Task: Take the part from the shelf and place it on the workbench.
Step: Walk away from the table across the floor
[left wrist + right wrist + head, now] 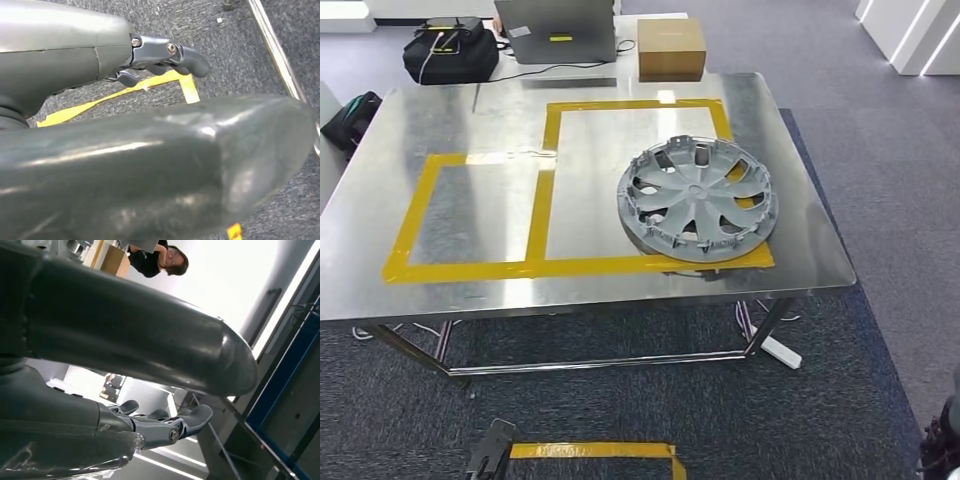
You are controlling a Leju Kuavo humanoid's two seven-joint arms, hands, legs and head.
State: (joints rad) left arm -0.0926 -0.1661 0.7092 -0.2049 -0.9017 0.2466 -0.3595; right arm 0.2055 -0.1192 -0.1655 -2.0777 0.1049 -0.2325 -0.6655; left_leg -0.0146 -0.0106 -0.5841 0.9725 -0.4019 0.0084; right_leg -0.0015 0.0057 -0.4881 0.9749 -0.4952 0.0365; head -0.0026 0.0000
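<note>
A round grey plastic wheel cover [696,198] is seen lying flat on the polished steel bench [471,130], its ribbed, hollow side turned upward and its spokes radiating from a central hub. Being circular, it has no long axis to speak of. It is placed toward the bench's right edge, nearer the front edge than the back, and it overlaps the yellow tape outline [540,210] at that outline's front right corner (part of its rim lies across the tape and a yellow patch beneath).

The tape marks two adjoining rectangles on the bench top, a smaller one toward the left edge and a larger one toward the right. Beyond the back edge, on a further surface, a brown cardboard box [671,47], a grey laptop [558,30] and a black bag with cables [450,50] are seen, well apart from the wheel cover. A white power strip [780,350] lies on the dark carpet under the bench's front right corner, and a strip of yellow floor tape [592,451] is laid in front of the bench.

The left hand [162,60] is shown above the carpet with its fingers extended and apart, nothing being held or touched. The right hand [158,422] is likewise shown with fingers stretched out and spread, holding nothing. A person in a dark top [158,257] is seen in the right wrist view.
</note>
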